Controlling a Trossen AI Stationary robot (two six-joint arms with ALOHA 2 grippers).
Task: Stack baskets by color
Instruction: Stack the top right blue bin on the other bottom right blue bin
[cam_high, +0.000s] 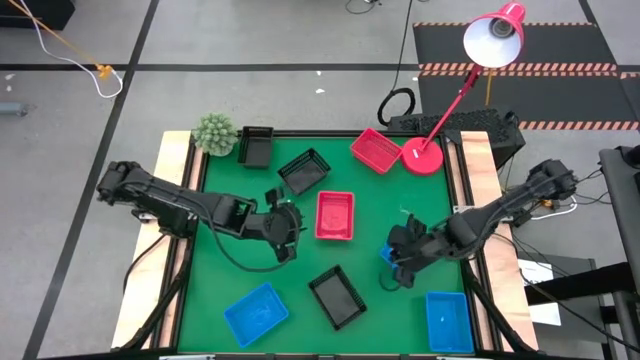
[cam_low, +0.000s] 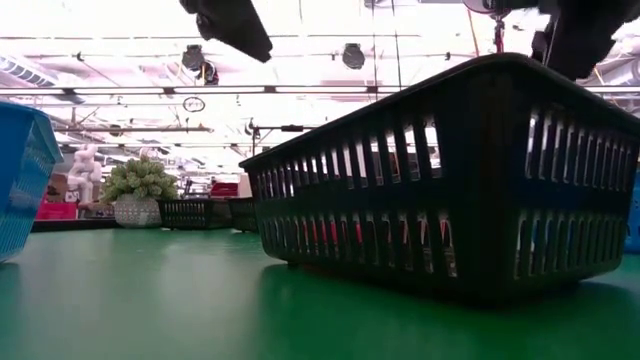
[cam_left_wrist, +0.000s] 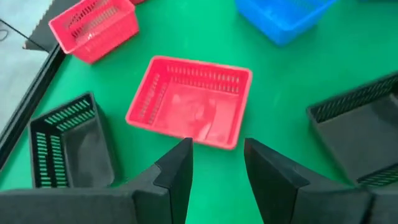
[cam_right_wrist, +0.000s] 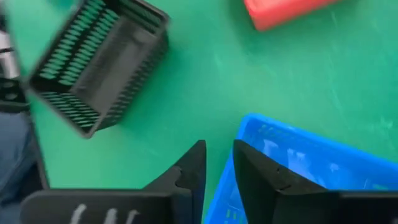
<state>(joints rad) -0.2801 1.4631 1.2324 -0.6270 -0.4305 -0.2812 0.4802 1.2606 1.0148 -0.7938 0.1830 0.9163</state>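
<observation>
**A:** Where does the left gripper (cam_left_wrist: 217, 144) stand?

**B:** Over the middle of the table (cam_high: 300, 250), aimed at the red basket (cam_left_wrist: 189, 102) lying flat just ahead of it. Its claw is parted, a moderate gap with nothing in it. It looks lined up on the near wall, which is probably the easiest edge to pinch.

**A:** And the right gripper (cam_right_wrist: 219, 149)?

**B:** In the air above a blue basket (cam_right_wrist: 298, 168) on the table's right side. It is loose, not clamped on the rim. Going for the rim makes sense, since a thin mesh wall gives the only purchase on such a shallow tray.

**A:** How are the other baskets spread?

**B:** A second red (cam_high: 376, 150) sits at the far edge, just beside the lamp base (cam_high: 421, 156). Two blacks are at the far left, one (cam_high: 256, 145) near the plant (cam_high: 213, 133) and one (cam_high: 304, 171) tilted beside it. A third black (cam_high: 337, 296) is near the front. Two more blues are at the front corners, one left (cam_high: 256, 313) and one right (cam_high: 447, 321). A third red cannot be made out on its own.

**A:** So nothing is sorted yet?

**B:** By the look of it the blacks and blues all lie apart, so the task seems early. The blue at the right gripper is near the front-right blue, which is a likely place to start a pile.

**A:** Any risk?

**B:** Both arms reach toward the centre, and the red basket lies between them. A basket held by one wall would also hang tilted and could catch on the rim below it.
</observation>
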